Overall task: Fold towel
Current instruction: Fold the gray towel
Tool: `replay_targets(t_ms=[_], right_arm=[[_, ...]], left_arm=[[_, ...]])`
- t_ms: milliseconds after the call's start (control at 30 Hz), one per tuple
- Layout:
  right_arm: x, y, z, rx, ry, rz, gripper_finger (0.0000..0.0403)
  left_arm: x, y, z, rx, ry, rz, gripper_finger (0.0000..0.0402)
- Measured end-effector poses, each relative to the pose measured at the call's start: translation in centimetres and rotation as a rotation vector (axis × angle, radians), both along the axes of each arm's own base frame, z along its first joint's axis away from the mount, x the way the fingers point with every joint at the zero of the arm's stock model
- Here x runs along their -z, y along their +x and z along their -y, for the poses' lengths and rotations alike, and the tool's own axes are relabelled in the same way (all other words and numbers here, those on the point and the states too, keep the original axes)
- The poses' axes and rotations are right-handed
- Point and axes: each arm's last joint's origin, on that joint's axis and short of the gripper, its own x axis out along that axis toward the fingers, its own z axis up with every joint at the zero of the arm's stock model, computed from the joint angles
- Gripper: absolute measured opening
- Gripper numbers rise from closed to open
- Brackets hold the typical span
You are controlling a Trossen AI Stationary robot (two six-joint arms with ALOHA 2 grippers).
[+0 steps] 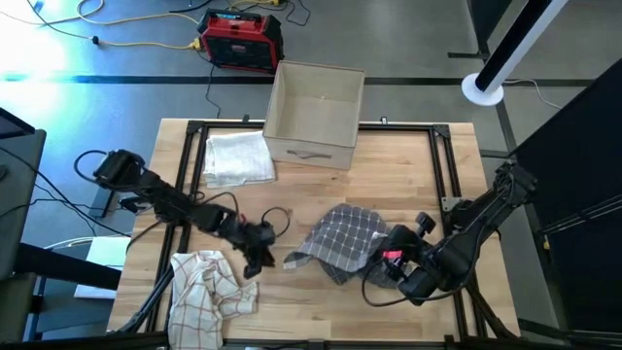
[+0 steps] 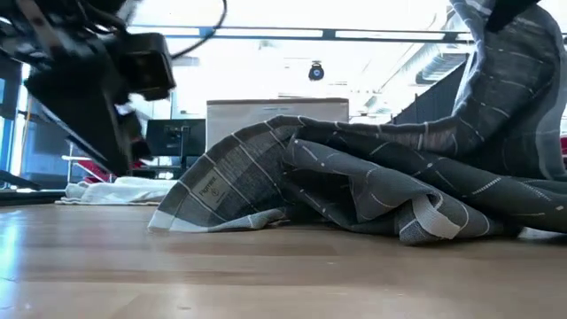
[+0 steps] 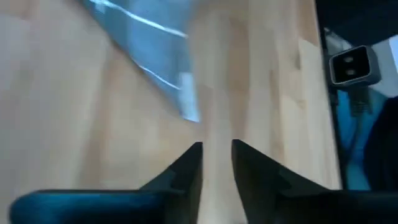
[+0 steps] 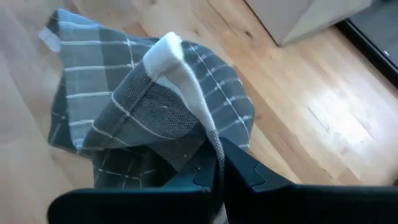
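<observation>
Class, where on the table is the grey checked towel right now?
In the high view the grey checked towel lies crumpled right of the table's centre, in front of the cardboard box, with its right edge pinched in the right gripper.

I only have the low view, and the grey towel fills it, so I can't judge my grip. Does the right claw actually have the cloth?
Observer: Yes. The right wrist view shows the right claw shut on a hemmed edge of the grey checked towel, holding that edge off the table.
Operator: And the left claw?
Observer: From above, the left claw sits beside the towel's left corner, apart from it. Its fingers are slightly open with nothing between them.
Operator: Anything on that side that I could hit?
Observer: A crumpled red-checked cloth lies on the wooden table just beyond the left claw, towards the table's corner.
</observation>
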Motion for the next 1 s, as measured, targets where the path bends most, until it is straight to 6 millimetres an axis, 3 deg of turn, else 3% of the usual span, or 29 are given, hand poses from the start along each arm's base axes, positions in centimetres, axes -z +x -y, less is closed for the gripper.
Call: replay_targets(t_ms=[200, 467, 800, 1000], right_arm=[[-0.1, 0.3, -0.2, -0.063, -0.043, 0.018, 0.0000], [-0.1, 0.3, -0.2, -0.069, -0.053, 0.028, 0.0000], [-0.1, 0.4, -0.2, -0.068, -0.051, 0.030, 0.0000], [-0.1, 0.4, -0.2, -0.069, -0.053, 0.030, 0.0000]], left_arm=[[1.6, 0.3, 0.9, -0.198, 0.050, 0.000, 0.0158], [4.0, 2.1, 0.9, -0.241, 0.026, 0.067, 0.0188], [5.1, 3.5, 0.6, -0.221, -0.006, 0.112, 0.0185], [4.5, 4.2, 1.3, -0.153, -0.079, 0.075, 0.0112]])
